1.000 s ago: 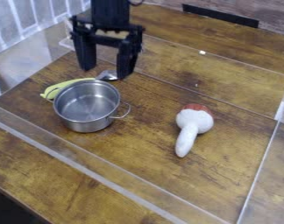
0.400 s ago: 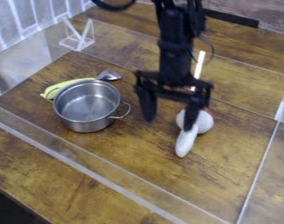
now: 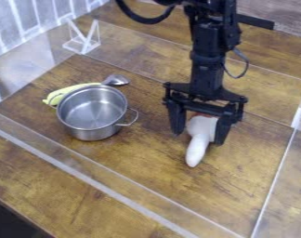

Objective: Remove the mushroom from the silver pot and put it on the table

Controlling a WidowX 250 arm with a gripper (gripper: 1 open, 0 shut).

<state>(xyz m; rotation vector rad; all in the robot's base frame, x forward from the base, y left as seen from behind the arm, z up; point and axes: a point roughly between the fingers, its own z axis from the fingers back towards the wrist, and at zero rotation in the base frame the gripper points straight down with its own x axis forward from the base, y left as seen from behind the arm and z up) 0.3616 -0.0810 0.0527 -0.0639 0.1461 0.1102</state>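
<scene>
The mushroom (image 3: 197,149) lies on its side on the table (image 3: 135,158), right of the silver pot (image 3: 94,112). Its white stem points toward the front, and its reddish cap sits between my fingers. My gripper (image 3: 201,122) points straight down over the cap end and is open. One dark finger (image 3: 175,119) stands on each side of the mushroom, and I cannot tell whether they touch it. The pot stands upright at the left and I see nothing inside it.
A yellow-green curved thing (image 3: 64,92) lies behind the pot on the left, with a small silver piece (image 3: 113,81) beside it. A clear acrylic rim (image 3: 116,191) borders the work area. A white wire stand (image 3: 81,37) sits at the back left.
The arm has swung from behind the pot to the right and come down over the mushroom. The jaws stayed open, and the mushroom and pot have not moved.
</scene>
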